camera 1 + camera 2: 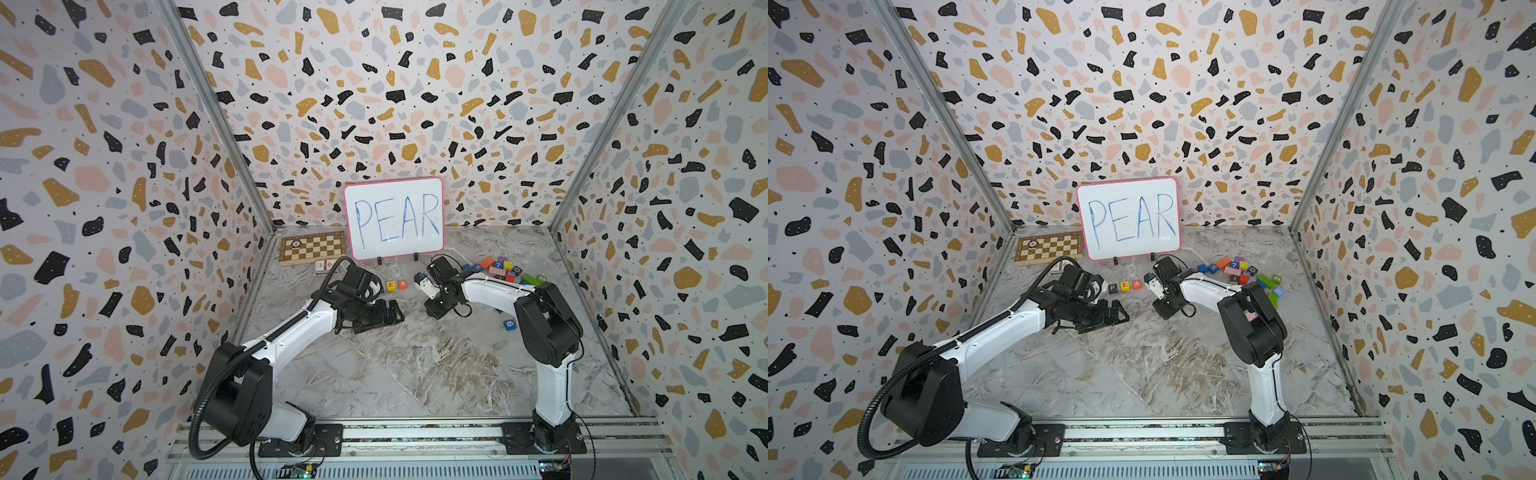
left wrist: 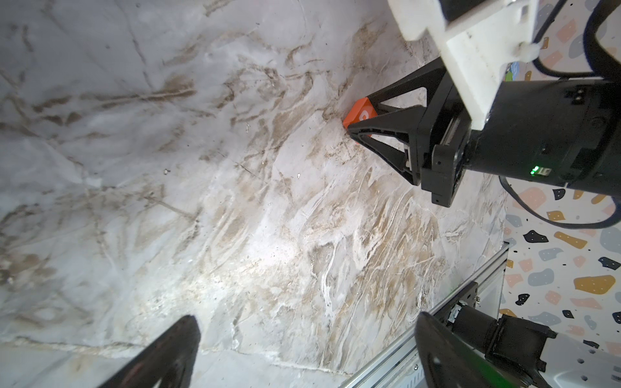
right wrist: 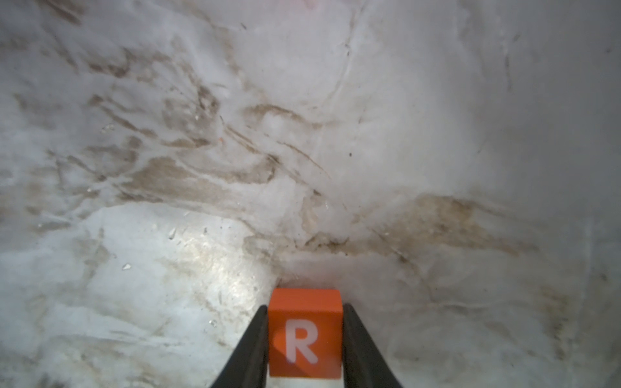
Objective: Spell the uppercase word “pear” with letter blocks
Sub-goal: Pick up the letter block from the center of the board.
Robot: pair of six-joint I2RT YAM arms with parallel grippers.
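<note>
**R pinched in my right gripper, three letters in line**

Off to the left, my left gripper (image 1: 1111, 315) lies low over the table (image 1: 1142, 365), fingers spread and holding nothing. I judge it is parked there to keep clear of the row.

Next come the P block (image 1: 1112, 287), the E block (image 1: 1124, 286) and the A block (image 1: 1136, 284). They stand close together in a row in front of the whiteboard (image 1: 1128, 218), in the order written on it.

Just right of the A, my right gripper (image 3: 305, 310) pinches the R block (image 3: 305, 336) by its two side faces. The letter faces the wrist camera upright, so it should land readable. The block is at or barely above the table; I cannot tell which. Its place, I judge, is the spot beside the A.

Farthest right lies the heap of spare blocks (image 1: 1241, 272), which this word does not need.
</note>
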